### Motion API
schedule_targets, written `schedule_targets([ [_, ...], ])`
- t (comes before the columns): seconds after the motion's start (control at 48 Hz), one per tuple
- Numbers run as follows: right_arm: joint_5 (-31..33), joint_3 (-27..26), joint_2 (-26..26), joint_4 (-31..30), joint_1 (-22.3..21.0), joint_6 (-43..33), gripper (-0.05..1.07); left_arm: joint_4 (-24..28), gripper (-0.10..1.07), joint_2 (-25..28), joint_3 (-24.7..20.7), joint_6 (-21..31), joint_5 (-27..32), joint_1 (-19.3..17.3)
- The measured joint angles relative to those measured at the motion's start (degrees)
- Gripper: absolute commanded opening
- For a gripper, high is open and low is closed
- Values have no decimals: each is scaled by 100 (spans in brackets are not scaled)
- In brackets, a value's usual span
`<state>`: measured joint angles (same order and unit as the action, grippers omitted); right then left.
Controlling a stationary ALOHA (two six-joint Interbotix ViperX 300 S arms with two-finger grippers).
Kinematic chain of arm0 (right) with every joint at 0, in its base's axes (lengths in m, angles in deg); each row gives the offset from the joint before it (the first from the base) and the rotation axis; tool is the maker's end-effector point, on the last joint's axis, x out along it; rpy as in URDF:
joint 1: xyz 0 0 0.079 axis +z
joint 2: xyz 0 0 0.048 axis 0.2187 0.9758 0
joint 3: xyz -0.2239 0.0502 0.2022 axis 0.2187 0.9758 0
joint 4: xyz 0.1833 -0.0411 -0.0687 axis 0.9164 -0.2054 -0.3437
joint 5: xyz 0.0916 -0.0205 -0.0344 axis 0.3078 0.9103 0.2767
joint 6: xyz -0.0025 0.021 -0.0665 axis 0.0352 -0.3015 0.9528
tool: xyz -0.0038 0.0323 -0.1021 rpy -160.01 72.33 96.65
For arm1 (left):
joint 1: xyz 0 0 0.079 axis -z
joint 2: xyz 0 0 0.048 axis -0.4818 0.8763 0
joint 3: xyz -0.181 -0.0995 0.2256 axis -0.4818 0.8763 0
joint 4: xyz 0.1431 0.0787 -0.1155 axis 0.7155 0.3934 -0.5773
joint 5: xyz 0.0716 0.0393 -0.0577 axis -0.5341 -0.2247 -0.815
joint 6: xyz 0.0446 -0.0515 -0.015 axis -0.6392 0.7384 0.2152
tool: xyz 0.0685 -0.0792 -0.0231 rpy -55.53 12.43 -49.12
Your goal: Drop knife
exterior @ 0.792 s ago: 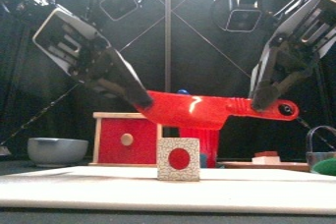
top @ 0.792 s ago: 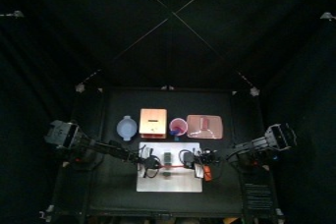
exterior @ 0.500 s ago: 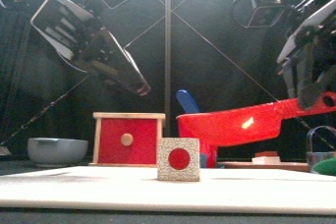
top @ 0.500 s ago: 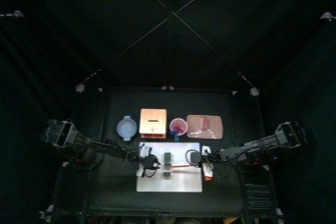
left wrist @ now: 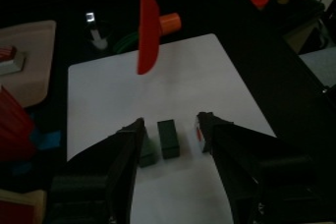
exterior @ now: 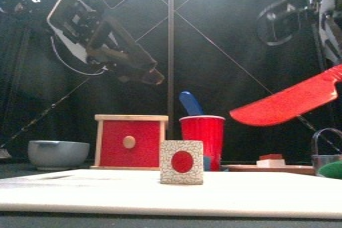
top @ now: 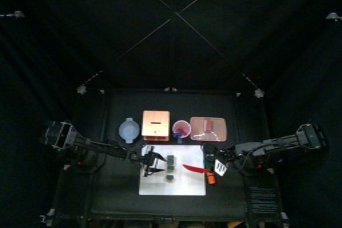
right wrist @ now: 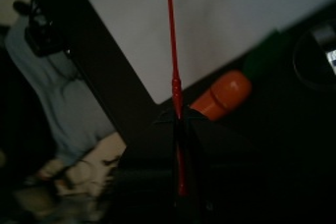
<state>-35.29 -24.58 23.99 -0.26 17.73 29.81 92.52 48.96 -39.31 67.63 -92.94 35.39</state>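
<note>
The red knife (exterior: 287, 100) hangs in the air at the right, blade slanting down toward the middle, above the white mat (exterior: 134, 187). My right gripper (right wrist: 178, 141) is shut on its handle, and the blade (right wrist: 171, 41) shows edge-on in the right wrist view. In the top view the knife (top: 201, 169) lies over the mat's right part. My left gripper (left wrist: 168, 135) is open and empty, raised at the left (exterior: 140, 70), apart from the knife (left wrist: 145, 31). A small block (left wrist: 167, 140) stands on the mat below its jaws.
The block with a red circle (exterior: 182, 162) stands mid-mat. Behind are a red box with a hole (exterior: 130, 141), a red cup (exterior: 202, 142) holding a blue-handled tool (exterior: 189, 102), and a grey bowl (exterior: 58, 153). An orange item (right wrist: 221, 95) lies off the mat's right side.
The left gripper has let go of the knife and risen a little. The right gripper has carried the knife to the right and higher.
</note>
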Motion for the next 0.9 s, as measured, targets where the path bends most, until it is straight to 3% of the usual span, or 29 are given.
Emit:
schedule_targets([
  [0.271, -659, 325, 35, -334, 158, -2303, 44, 0, 85, 0, 44, -26, -88, -9],
  [0.396, -896, 343, 334, -211, 343, -2892, 61, 185, 85, 0, 70, -26, -97, -18],
  [0.583, -1767, 290, 1063, 132, 756, -3120, 88, 237, 85, -26, 141, -26, -88, -18],
  [0.771, -2408, 35, 1582, 141, 984, -3146, 89, 237, 85, -70, 193, -26, -88, -18],
  [0.896, -2417, -26, 1670, -9, 1002, -3059, 89, 246, 85, -70, 202, -26, -88, -18],
])
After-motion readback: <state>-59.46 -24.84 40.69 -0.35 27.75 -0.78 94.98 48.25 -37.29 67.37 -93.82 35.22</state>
